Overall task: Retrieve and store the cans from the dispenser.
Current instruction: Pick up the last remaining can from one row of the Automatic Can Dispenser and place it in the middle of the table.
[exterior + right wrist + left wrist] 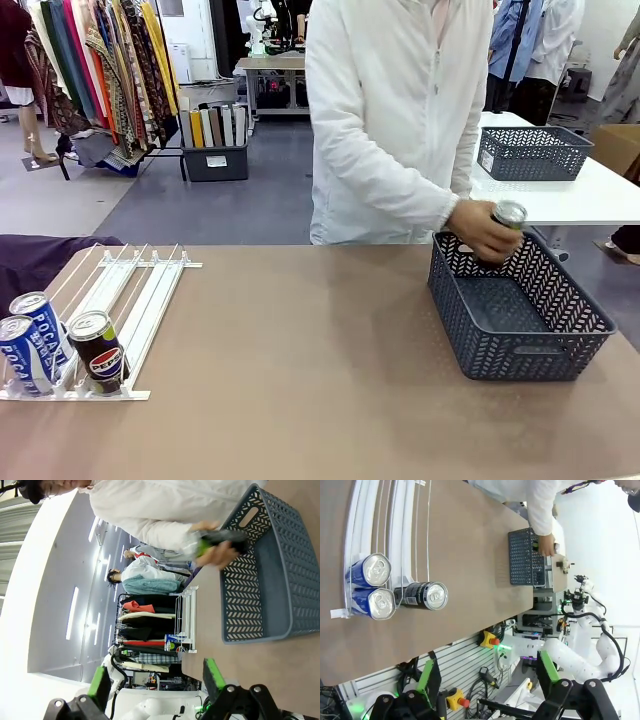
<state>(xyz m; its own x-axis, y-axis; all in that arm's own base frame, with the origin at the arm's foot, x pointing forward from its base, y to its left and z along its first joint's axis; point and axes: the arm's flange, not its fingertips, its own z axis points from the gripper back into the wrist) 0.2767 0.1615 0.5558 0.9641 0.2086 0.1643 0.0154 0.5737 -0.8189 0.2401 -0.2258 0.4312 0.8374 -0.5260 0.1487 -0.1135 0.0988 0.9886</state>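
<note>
Front view: two blue cans (25, 355) and a black can (97, 352) stood at the near end of the rack (140, 300) on the counter (320, 380). A person's hand (480, 232) held a fourth can (508, 214) over the grey basket (520, 345).

Left wrist view: the left fingers (425, 677) were released and empty, with the rack's cans ahead, up-left.

Right wrist view: the right fingers (212, 672) were spread and empty, with the basket ahead, up-right.
</note>
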